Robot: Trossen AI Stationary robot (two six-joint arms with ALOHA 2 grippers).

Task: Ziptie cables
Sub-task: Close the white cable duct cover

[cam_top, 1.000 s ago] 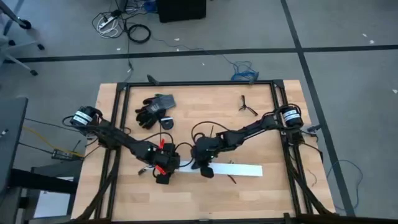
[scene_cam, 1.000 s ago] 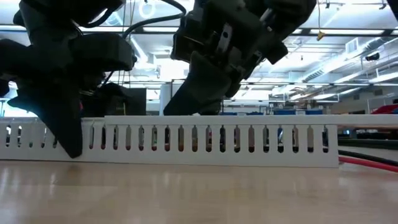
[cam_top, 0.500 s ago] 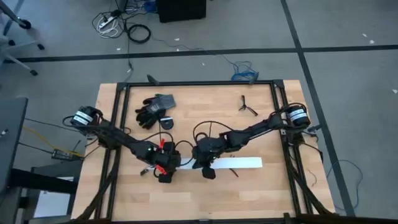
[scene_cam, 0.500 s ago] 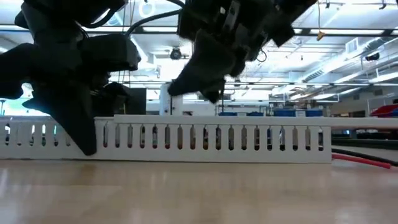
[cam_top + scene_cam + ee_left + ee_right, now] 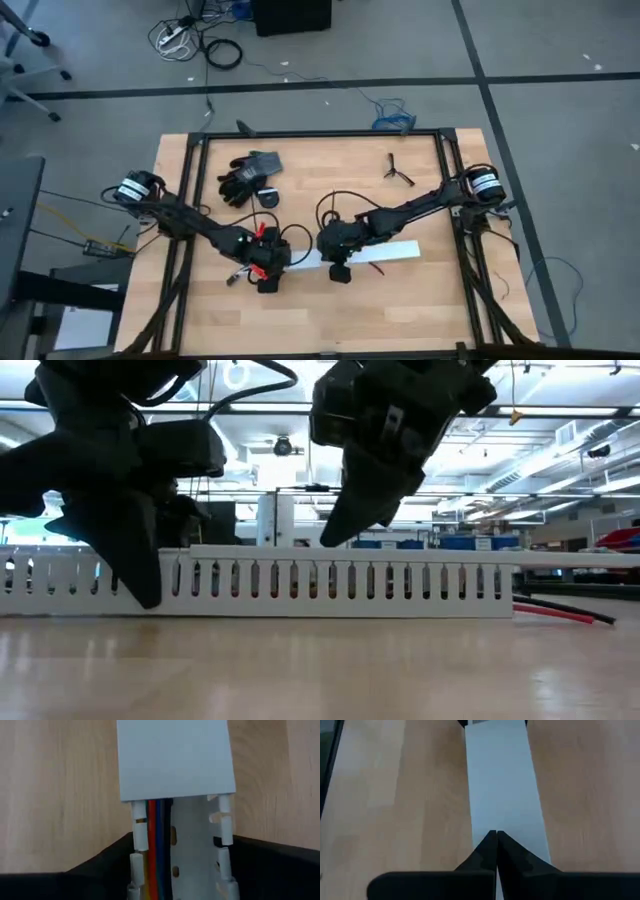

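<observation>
Table: a light wooden table (image 5: 420, 300) seen from above, with 2 dark arms reaching toward its middle.
Channel: a long white slotted channel (image 5: 340, 580) lies flat near the table's centre; a plain white cover (image 5: 175, 760) lies over most of it.
Cables: red, blue and black cables (image 5: 157, 845) run side by side inside the channel's open end and pass under the cover.
Left gripper: the left gripper (image 5: 268, 280) straddles the channel's uncovered end, 1 finger on each side; fingers apart.
Right gripper: the right gripper (image 5: 496, 851) hangs over the white cover near the channel's middle, its 2 fingertips pressed together, holding nothing.
Other items: a black glove (image 5: 245, 178) and a small black forked clip (image 5: 398, 171) lie on the far part of the table, well apart.
</observation>
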